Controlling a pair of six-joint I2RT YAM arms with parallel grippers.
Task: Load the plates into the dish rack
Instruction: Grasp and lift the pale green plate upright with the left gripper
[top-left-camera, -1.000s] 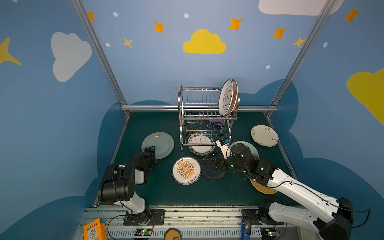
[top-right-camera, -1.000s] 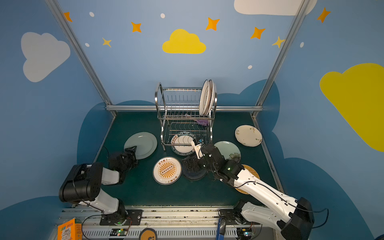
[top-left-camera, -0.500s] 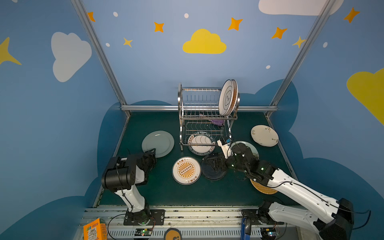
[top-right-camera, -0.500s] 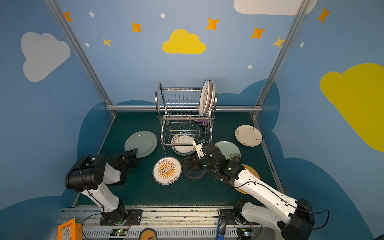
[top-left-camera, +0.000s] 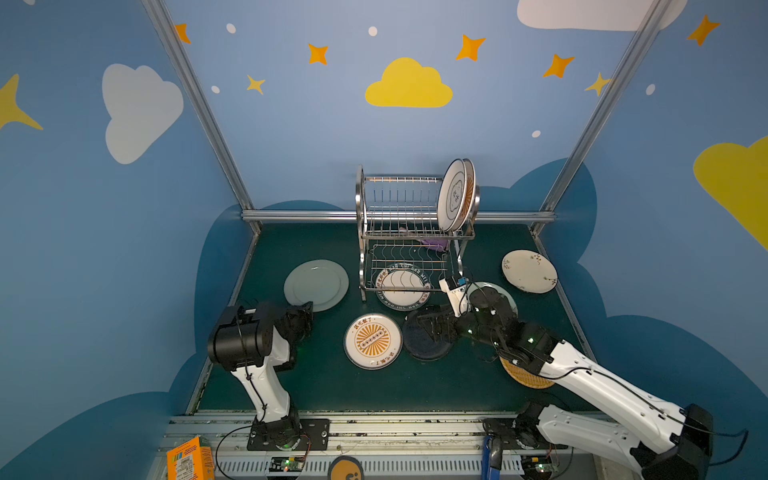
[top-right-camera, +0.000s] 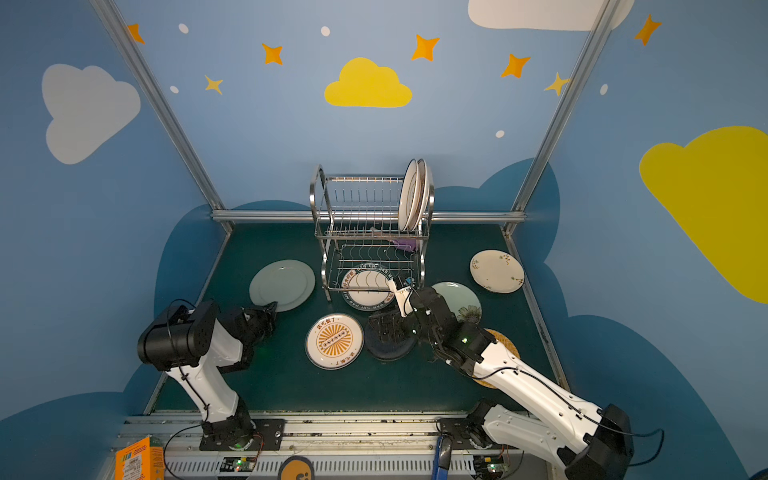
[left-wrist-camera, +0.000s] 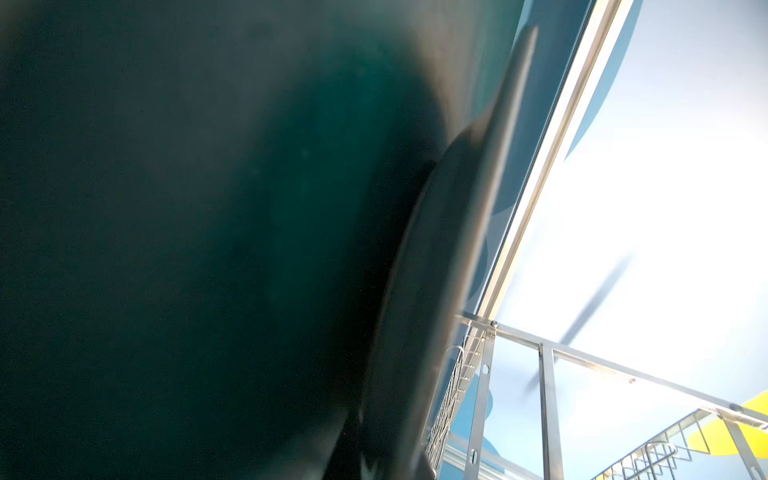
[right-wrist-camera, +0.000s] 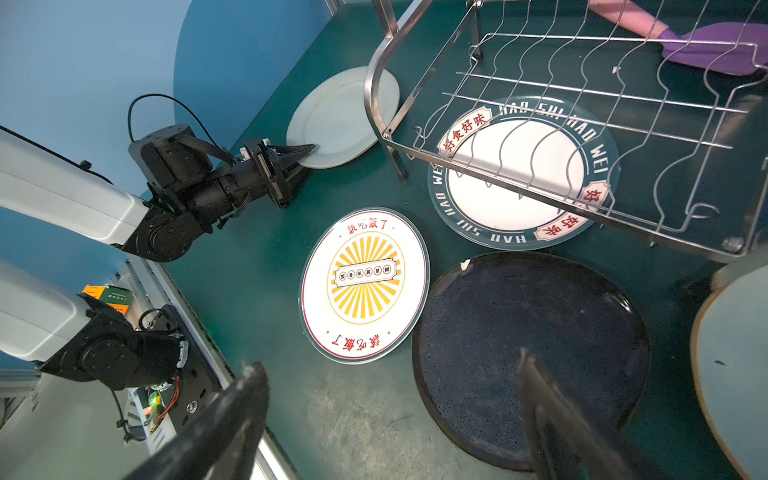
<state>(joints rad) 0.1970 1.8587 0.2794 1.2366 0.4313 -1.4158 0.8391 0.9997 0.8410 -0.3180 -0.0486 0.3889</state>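
Note:
The steel dish rack (top-left-camera: 409, 232) (top-right-camera: 365, 232) stands at the back with two plates (top-left-camera: 455, 195) upright in its upper tier. My left gripper (top-left-camera: 309, 309) (right-wrist-camera: 309, 150) is shut on the near rim of the pale green plate (top-left-camera: 316, 284) (right-wrist-camera: 340, 116), which lies on the mat. The left wrist view is dark and blurred, crossed by that plate's rim (left-wrist-camera: 457, 249). My right gripper (top-left-camera: 432, 328) (right-wrist-camera: 388, 370) hangs open over the dark navy plate (top-left-camera: 424, 345) (right-wrist-camera: 528, 353). Beside it lies the sunburst plate (top-left-camera: 372, 340) (right-wrist-camera: 365, 282). A lettered-rim plate (top-left-camera: 402, 286) (right-wrist-camera: 519, 183) lies under the rack.
A cream floral plate (top-left-camera: 528, 271) lies at the right. A woven tan plate (top-left-camera: 523, 374) and a pale flowered plate (top-left-camera: 503, 295) sit partly under my right arm. A purple spatula (right-wrist-camera: 706, 45) rests under the rack. An orange box (top-left-camera: 189, 459) stands on the front rail.
My left gripper's jaws have closed on the pale green plate's rim, and the left arm's elbow has swung up. The right arm has hardly moved.

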